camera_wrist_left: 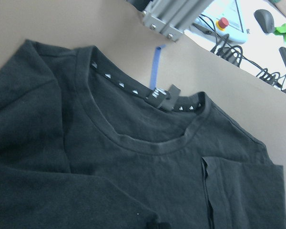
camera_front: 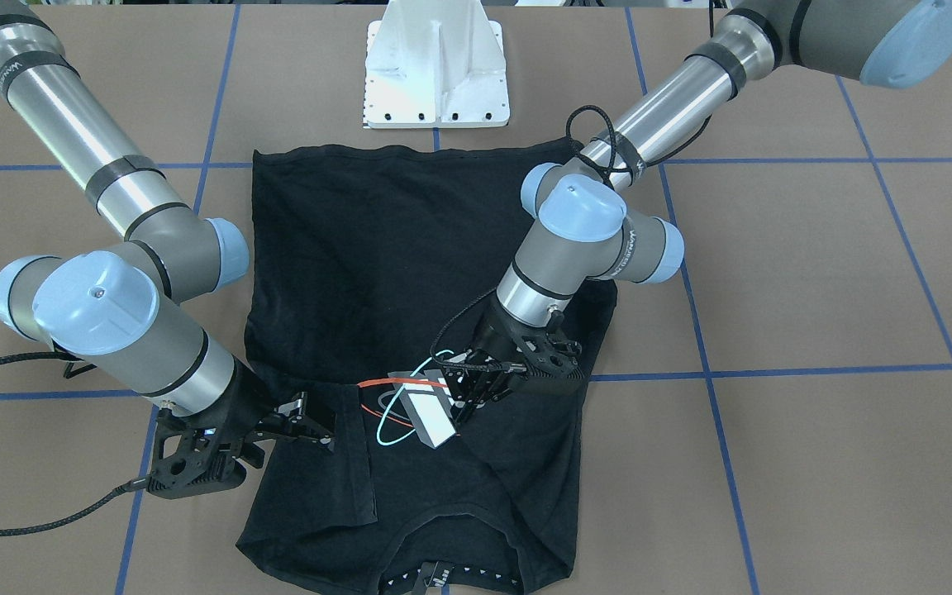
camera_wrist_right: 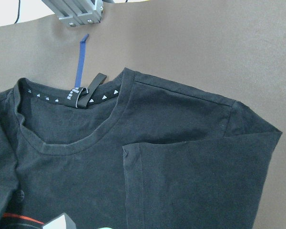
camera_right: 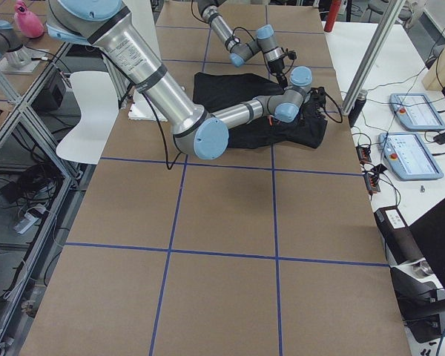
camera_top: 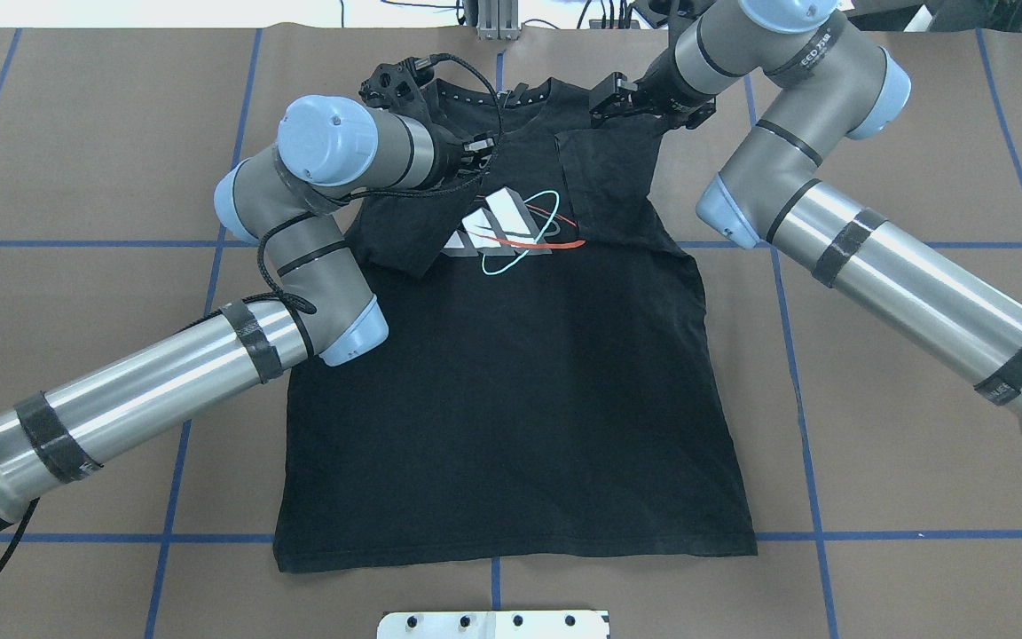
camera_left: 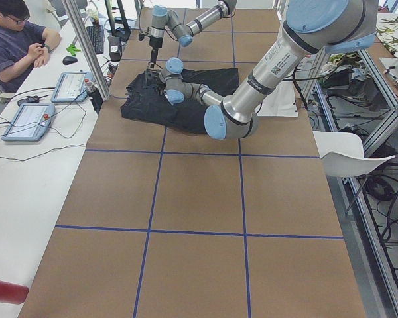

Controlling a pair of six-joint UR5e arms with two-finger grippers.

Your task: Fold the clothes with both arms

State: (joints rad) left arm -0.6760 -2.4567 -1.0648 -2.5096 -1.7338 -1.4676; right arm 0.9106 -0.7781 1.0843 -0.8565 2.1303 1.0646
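Observation:
The black T-shirt [camera_top: 511,382] lies front up and flat on the brown table, collar at the far edge. Its white-grey logo [camera_top: 511,226] with red and teal rings shows on the chest. My left gripper [camera_top: 483,158] is shut on the shirt's left sleeve, drawn inward over the logo's edge; in the front-facing view the gripper [camera_front: 469,398] sits beside the logo [camera_front: 426,413]. My right gripper [camera_front: 315,423] is open, just over the right sleeve [camera_top: 604,177], which lies folded flat onto the chest. The right wrist view shows that sleeve [camera_wrist_right: 190,181] lying free.
The white pedestal base [camera_front: 436,74] stands at the near edge by the shirt's hem. An aluminium frame post [camera_wrist_right: 78,12] stands past the collar. An operator [camera_left: 13,40] sits at a side desk with tablets. Blue tape lines cross the table.

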